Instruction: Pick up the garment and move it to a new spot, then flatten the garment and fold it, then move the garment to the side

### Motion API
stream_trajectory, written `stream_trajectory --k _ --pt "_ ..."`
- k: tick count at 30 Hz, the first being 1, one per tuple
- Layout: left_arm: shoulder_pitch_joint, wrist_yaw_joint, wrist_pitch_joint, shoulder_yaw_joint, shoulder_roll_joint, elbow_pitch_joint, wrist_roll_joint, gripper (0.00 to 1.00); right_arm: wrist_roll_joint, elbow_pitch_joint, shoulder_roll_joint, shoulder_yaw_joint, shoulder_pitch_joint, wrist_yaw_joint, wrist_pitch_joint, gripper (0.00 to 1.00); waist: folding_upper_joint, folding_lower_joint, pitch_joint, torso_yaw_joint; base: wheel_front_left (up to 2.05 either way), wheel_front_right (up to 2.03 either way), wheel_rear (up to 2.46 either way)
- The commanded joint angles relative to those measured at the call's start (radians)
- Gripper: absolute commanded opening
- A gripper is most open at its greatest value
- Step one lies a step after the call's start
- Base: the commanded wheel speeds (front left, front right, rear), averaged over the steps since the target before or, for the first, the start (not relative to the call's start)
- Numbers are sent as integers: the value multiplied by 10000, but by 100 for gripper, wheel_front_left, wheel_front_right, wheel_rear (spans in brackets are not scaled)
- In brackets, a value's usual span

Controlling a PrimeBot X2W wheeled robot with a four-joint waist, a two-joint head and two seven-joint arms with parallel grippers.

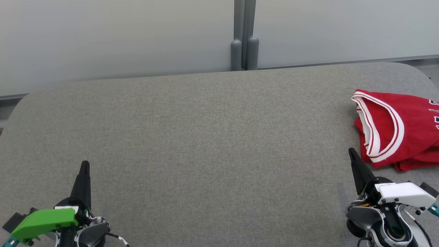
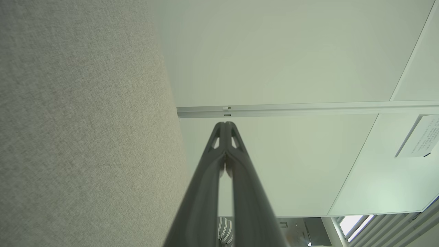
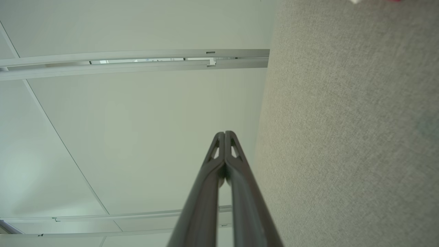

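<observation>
Two closed, empty grippers: red jersey (image 1: 408, 120) lies just right of right gripper (image 1: 350, 151), well apart from left gripper (image 1: 84, 164).

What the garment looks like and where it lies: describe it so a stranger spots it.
Take the wide grey fabric table before the pale wall panels. At its right end, just beyond the right gripper, lies a folded jersey. It is bright red with white-striped trim, unlike the plain grey around it.

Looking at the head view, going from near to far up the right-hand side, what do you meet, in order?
right gripper → red garment → table edge → pale wall panel
</observation>
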Motion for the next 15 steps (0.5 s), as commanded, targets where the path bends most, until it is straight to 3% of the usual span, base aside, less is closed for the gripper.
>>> stream_trajectory --k 1,15 --pt "-113 -35 39 33 5 -38 -5 0 66 -39 -50 4 -121 4 33 0 73 -1 0 1 0 0 0" --pt "-112 -35 38 31 5 -39 -6 0 67 -38 -50 5 -118 4 32 0 73 -1 0 1 0 0 0"
